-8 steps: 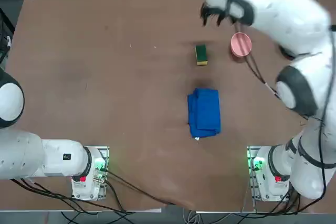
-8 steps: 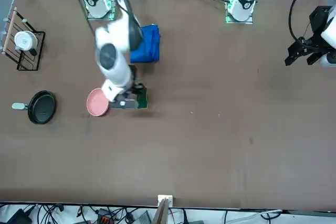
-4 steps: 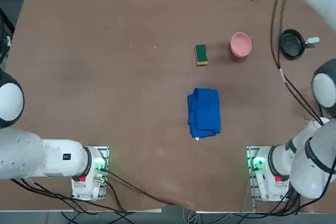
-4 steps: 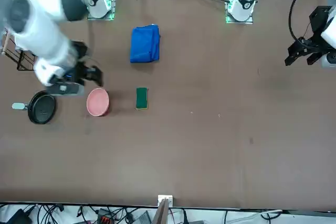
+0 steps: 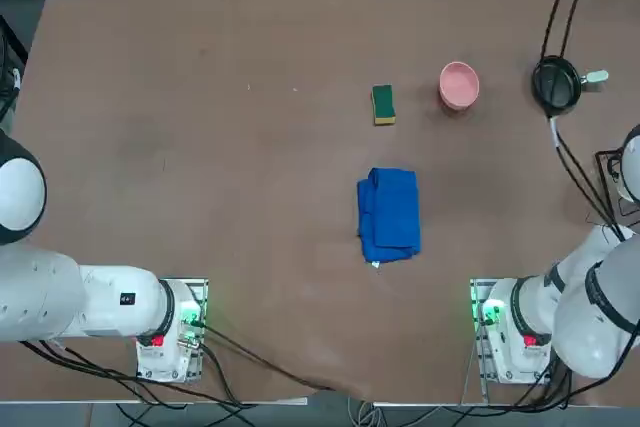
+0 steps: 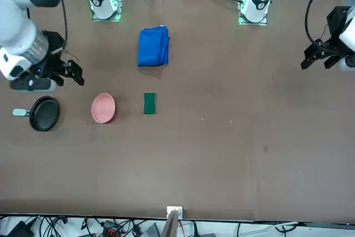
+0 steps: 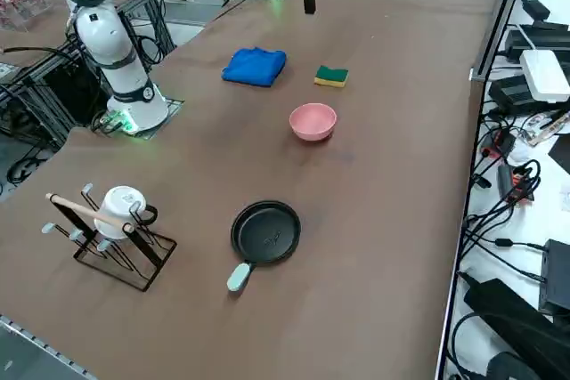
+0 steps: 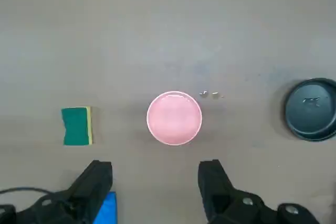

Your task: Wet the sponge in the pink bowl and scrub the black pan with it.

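Observation:
The sponge (image 5: 383, 104), green on top with a yellow edge, lies flat on the brown table. The pink bowl (image 5: 459, 84) stands just to its right, and the black pan (image 5: 556, 84) sits further right with its pale handle pointing outward. My right gripper (image 6: 69, 77) hangs high above the table, roughly over the bowl. It is open with nothing between its fingers (image 8: 100, 174). The right wrist view looks down from that height on the sponge (image 8: 77, 126), the bowl (image 8: 174, 117) and the pan (image 8: 311, 109), all far below.
A folded blue cloth (image 5: 388, 214) lies on the robot's side of the sponge. A wire rack holding a white mug (image 7: 111, 229) stands at the table's right edge, nearer the robot than the pan. Cables and equipment (image 7: 534, 68) line the far edge.
My right arm has lifted away from just over the sponge and bowl and swung toward the pan side, ending high up. The gripper stayed open. Sponge, bowl and pan have not moved.

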### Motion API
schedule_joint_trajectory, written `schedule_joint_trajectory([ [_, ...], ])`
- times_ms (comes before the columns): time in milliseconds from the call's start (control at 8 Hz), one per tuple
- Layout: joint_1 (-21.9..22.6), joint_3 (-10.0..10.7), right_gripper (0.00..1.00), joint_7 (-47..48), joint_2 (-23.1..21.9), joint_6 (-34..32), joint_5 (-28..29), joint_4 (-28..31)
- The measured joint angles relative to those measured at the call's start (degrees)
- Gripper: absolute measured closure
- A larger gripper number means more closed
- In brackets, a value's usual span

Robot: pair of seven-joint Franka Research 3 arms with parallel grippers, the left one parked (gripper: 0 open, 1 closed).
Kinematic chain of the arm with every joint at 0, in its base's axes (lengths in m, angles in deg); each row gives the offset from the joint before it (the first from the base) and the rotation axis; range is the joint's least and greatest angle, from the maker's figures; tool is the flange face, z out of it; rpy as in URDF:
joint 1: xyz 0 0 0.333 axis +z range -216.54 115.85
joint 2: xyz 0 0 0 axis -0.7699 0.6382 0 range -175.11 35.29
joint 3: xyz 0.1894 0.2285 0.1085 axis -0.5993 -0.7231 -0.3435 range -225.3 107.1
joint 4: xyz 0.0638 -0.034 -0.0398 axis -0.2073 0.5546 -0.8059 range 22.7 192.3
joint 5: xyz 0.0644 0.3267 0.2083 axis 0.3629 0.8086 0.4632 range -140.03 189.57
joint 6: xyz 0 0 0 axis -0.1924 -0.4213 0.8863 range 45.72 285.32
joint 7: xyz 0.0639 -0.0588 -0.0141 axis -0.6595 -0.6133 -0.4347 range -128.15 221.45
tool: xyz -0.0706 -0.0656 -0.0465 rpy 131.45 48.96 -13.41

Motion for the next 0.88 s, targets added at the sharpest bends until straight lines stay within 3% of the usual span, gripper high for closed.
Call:
schedule_joint_trajectory([
  [125,-1.32,-0.31,0.0,-0.04,-0.12,-1.72,-0.01,-2.32],
  [250,-5.08,-2.98,0.0,-0.9,-0.53,-3.0,-0.02,-3.46],
  [500,-17.33,-14.73,0.0,-1.52,-2.73,-5.85,-1.01,-3.72],
  [875,-29.98,-27.18,0.0,-1.58,-7.57,-7.19,-4.56,-0.3],
])
